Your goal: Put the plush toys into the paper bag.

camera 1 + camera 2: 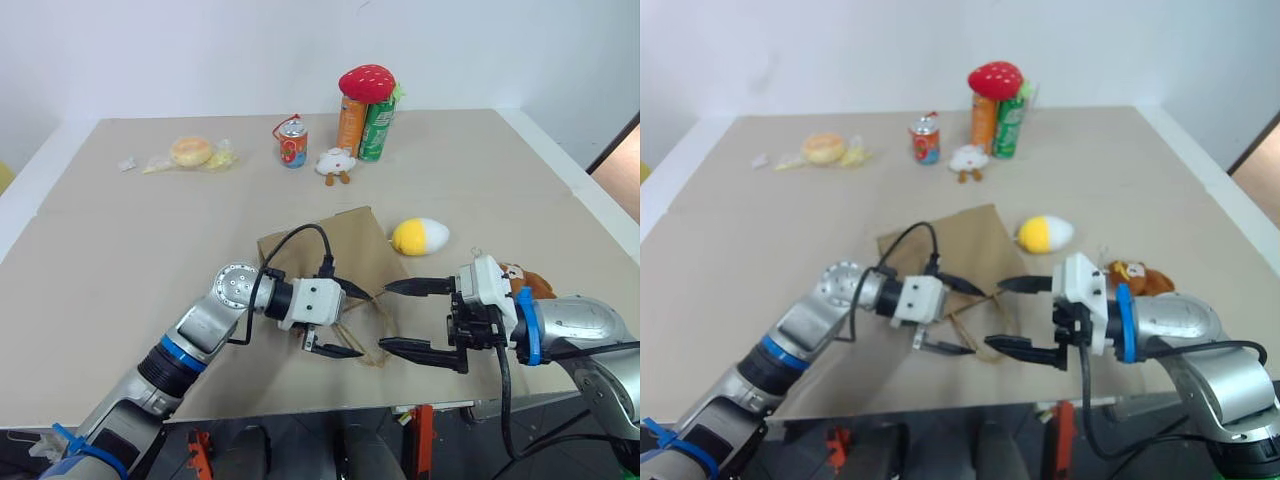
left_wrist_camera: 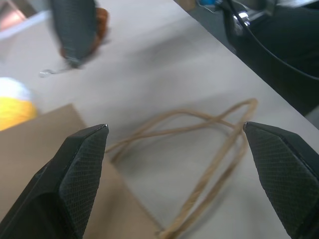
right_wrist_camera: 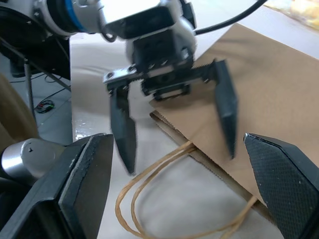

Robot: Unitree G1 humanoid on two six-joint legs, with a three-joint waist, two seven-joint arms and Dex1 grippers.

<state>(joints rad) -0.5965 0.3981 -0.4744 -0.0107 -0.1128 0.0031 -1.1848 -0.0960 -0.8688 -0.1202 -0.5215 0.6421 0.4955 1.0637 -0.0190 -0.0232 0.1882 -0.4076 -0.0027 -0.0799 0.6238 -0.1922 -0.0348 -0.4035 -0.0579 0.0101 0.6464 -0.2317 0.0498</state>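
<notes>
Left eye view: a table [image 1: 120, 260] holds the paper bag [image 1: 330, 255] lying flat, its cord handles [image 1: 375, 335] at the near edge between two grippers that face each other. The left gripper [image 1: 355, 320] and right gripper [image 1: 395, 317] both stand wide open and empty. The egg plush [image 1: 419, 236] sits just beside the bag, and the brown plush [image 1: 527, 282] lies behind the right gripper.

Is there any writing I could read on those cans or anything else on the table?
No text is readable.
Small red and blue can: colourful print, too small and blurred to read.
Orange can: markings blurred, unreadable.
Green can: light markings, unreadable.
Paper bag: plain brown, no print showing.
Wrapped bun: no label visible.
</notes>
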